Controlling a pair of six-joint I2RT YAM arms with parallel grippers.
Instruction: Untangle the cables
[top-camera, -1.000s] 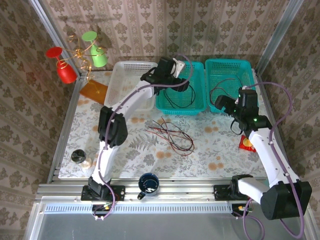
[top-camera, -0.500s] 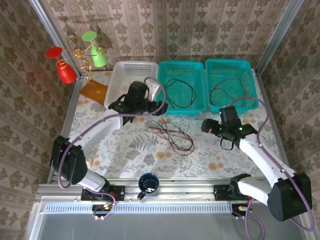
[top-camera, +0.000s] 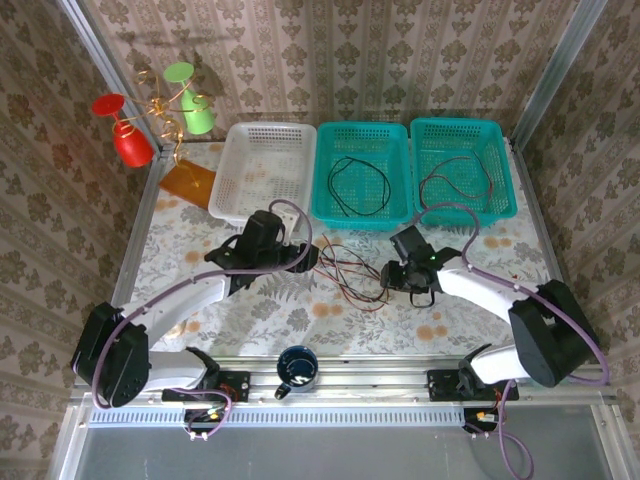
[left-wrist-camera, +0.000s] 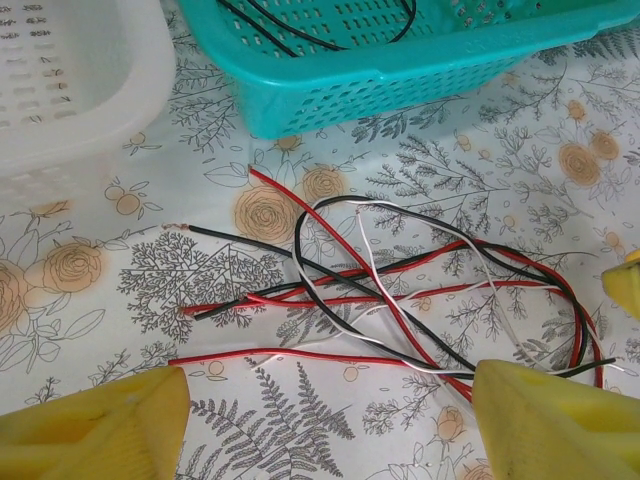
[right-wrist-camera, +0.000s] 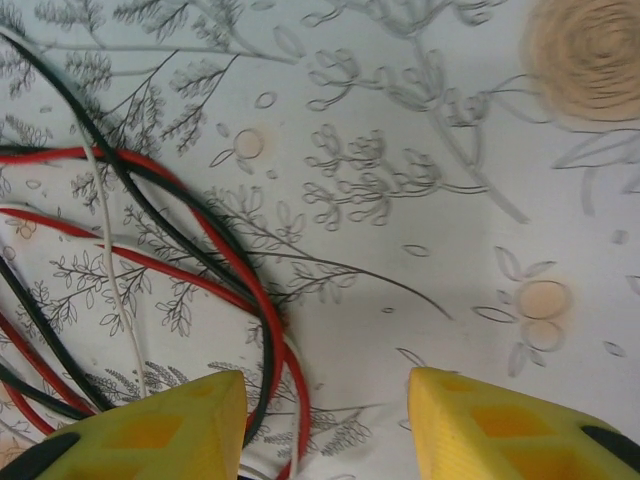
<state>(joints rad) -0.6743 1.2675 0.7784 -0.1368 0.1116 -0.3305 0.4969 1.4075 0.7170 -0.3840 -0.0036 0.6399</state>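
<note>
From above, the cables lie in a loose tangle of red, black and white strands on the flowered bench, just in front of the middle teal basket. The left end effector sits in front of that basket's left corner and the right end effector in front of its right corner, with the tangle between them.

In the left wrist view, the yellow fingers are spread wide and grip nothing. The crossed strands lie flat between them and the basket's near wall.

In the right wrist view, the yellow fingers stand parted with a clear gap. Red and black strands curve down into that gap close beside one finger, and nothing is pinched.
</note>
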